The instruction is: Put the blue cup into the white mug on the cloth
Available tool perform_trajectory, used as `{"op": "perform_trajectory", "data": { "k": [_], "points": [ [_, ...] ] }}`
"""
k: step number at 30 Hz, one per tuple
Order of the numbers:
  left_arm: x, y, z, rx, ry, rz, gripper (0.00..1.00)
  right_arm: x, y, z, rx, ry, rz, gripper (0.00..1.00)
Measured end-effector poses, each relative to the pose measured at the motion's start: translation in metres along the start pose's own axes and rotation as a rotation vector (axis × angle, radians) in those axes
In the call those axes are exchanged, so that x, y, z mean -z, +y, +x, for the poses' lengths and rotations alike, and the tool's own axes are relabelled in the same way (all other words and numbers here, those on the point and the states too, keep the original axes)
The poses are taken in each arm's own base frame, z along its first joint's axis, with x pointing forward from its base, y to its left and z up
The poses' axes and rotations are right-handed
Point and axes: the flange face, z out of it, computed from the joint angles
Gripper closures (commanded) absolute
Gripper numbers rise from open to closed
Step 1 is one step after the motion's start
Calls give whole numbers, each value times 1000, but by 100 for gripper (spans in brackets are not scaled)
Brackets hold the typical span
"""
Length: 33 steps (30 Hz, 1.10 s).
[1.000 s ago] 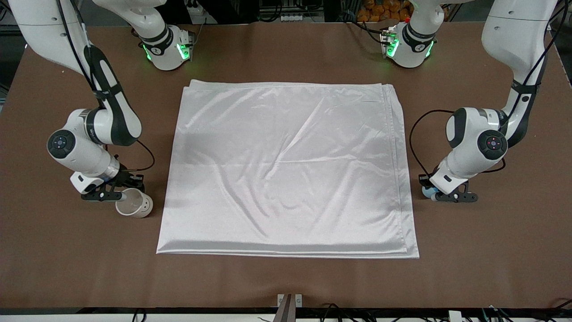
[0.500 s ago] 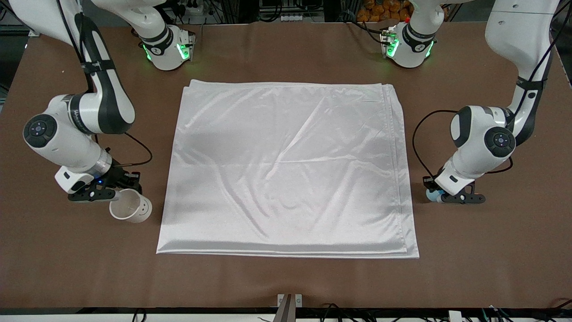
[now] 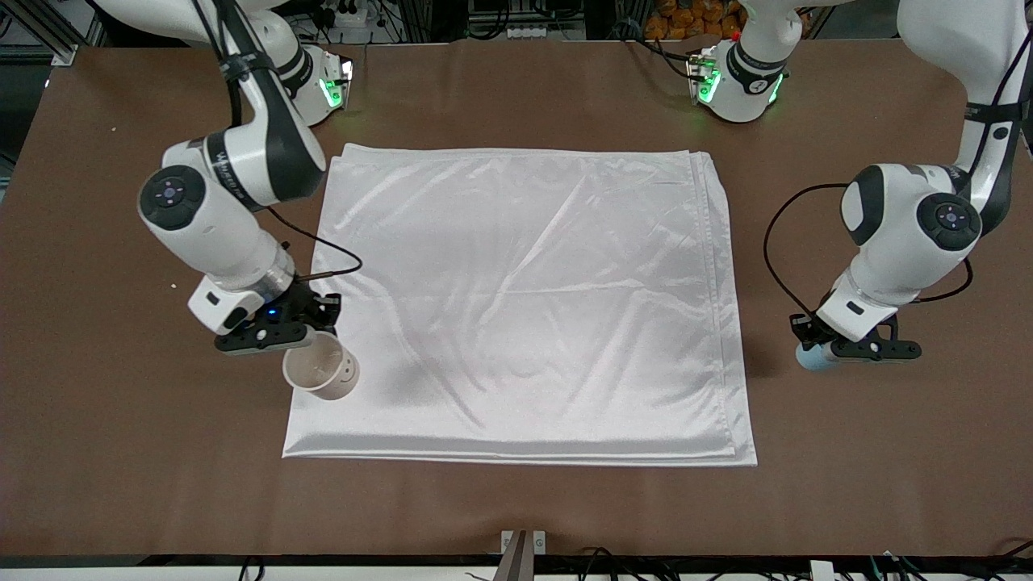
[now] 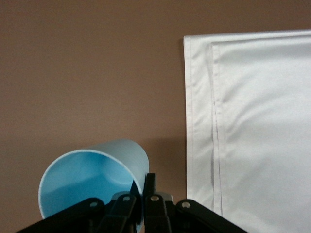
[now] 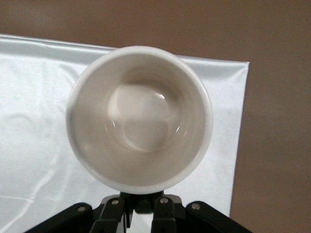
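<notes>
My right gripper [image 3: 311, 340] is shut on the dark handle of the white mug [image 3: 321, 375] and holds it tilted over the edge of the cloth [image 3: 524, 298] at the right arm's end. In the right wrist view the mug [image 5: 140, 116] fills the middle, empty, above my gripper [image 5: 141, 204], with the cloth [image 5: 34, 107] beneath. My left gripper [image 3: 825, 349] is shut on the wall of the blue cup [image 3: 809, 357], high over the bare table beside the cloth at the left arm's end. The left wrist view shows the cup [image 4: 92, 179] tilted, my gripper [image 4: 143, 187] on its rim, and the cloth's edge [image 4: 257, 121].
The brown table [image 3: 516, 500] lies bare around the cloth. The two arm bases [image 3: 307, 85] [image 3: 738, 81] stand at the table's edge farthest from the front camera. A black cable [image 3: 775, 242] loops by the left arm.
My right gripper has carried the white mug from the bare table to over the cloth's edge. My left gripper has shifted with the blue cup a little away from the cloth.
</notes>
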Motion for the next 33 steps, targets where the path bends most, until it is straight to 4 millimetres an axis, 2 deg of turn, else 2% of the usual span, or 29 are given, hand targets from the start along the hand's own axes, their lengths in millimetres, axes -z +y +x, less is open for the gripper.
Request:
{"op": "perform_trajectory", "data": {
  "k": [6,12,21,27,33],
  "points": [
    [32,-1,2,0,25,7,100,-14,-75,-9,27,-6,15,100],
    [60,-2,2,1,-25,17,100,-35,-137,-15,42,-16,21,100],
    [123,-5,29,-15,-43,27,100,-92,-209,-34,48,-53,13,100],
    [149,-3,38,-17,-55,28,100,-120,-256,-50,83,-62,14,100],
    [168,-2,44,-19,-63,29,100,-134,-284,-63,85,-64,17,100]
  ]
}}
